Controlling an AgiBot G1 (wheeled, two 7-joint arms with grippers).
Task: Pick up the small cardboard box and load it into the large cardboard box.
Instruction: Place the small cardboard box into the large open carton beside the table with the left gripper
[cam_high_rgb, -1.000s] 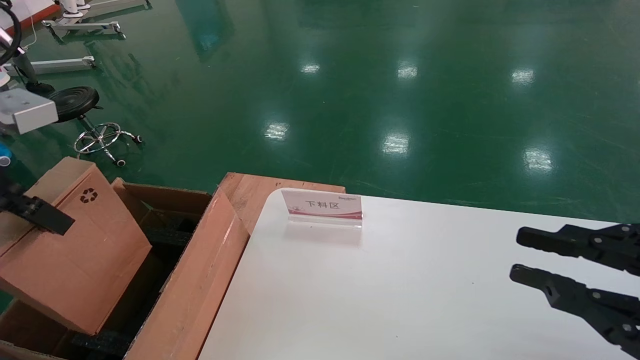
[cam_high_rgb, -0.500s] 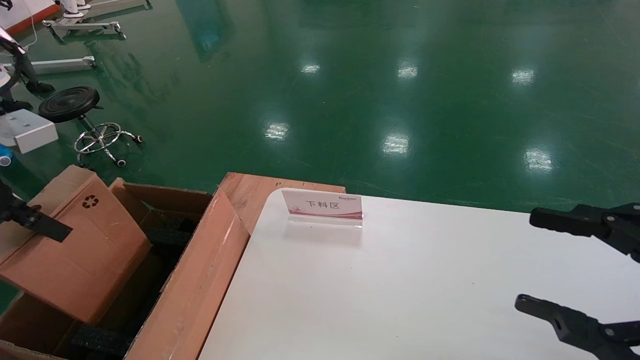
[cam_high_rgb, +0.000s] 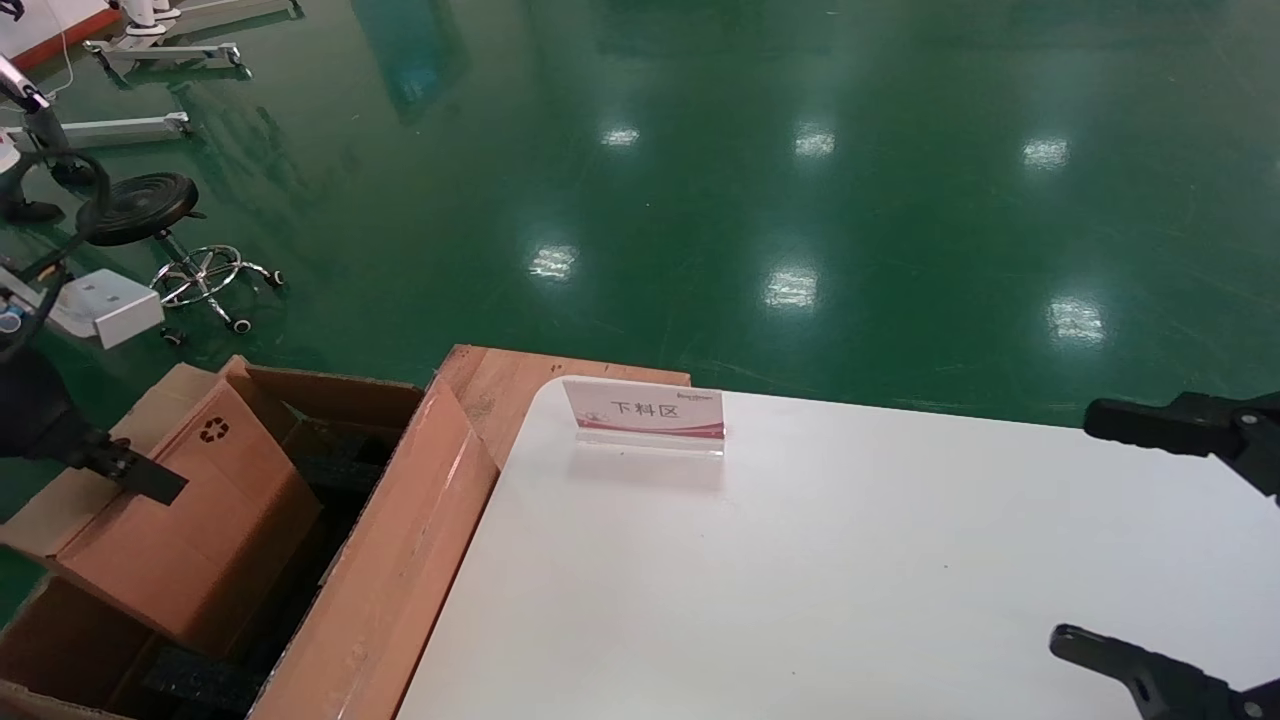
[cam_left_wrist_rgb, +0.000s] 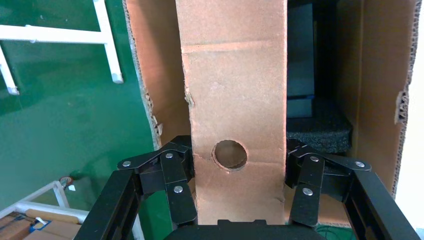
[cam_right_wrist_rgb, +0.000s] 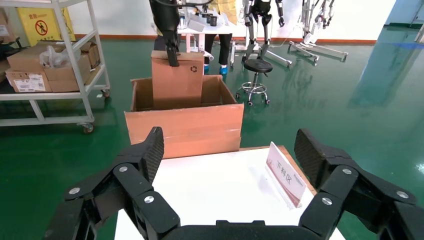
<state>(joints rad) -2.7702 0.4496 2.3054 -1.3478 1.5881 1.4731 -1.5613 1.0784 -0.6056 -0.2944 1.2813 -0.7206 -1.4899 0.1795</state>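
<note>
My left gripper (cam_high_rgb: 120, 468) is shut on the small cardboard box (cam_high_rgb: 190, 520), a plain brown carton with a black recycling symbol, and holds it tilted with its lower part inside the large cardboard box (cam_high_rgb: 390, 560) at the table's left. In the left wrist view the fingers (cam_left_wrist_rgb: 175, 170) clamp both sides of the small box (cam_left_wrist_rgb: 235, 90) near its round hole, above the large box's wall (cam_left_wrist_rgb: 380, 100) and black foam (cam_left_wrist_rgb: 320, 127). My right gripper (cam_high_rgb: 1100, 535) is open and empty over the table's right edge. The right wrist view shows its own gripper (cam_right_wrist_rgb: 230, 150) open, and the small box (cam_right_wrist_rgb: 177, 82) standing in the large box (cam_right_wrist_rgb: 185, 127).
A white table (cam_high_rgb: 800, 560) carries a small pink-and-white sign (cam_high_rgb: 645, 412) at its far edge. A wooden board (cam_high_rgb: 520, 380) lies beside the large box. A black stool (cam_high_rgb: 150, 205) and metal stands stand on the green floor. A shelf cart (cam_right_wrist_rgb: 50, 65) holds cartons.
My left gripper has carried the small box to the right and lower into the large box. My right gripper's fingers have spread wider.
</note>
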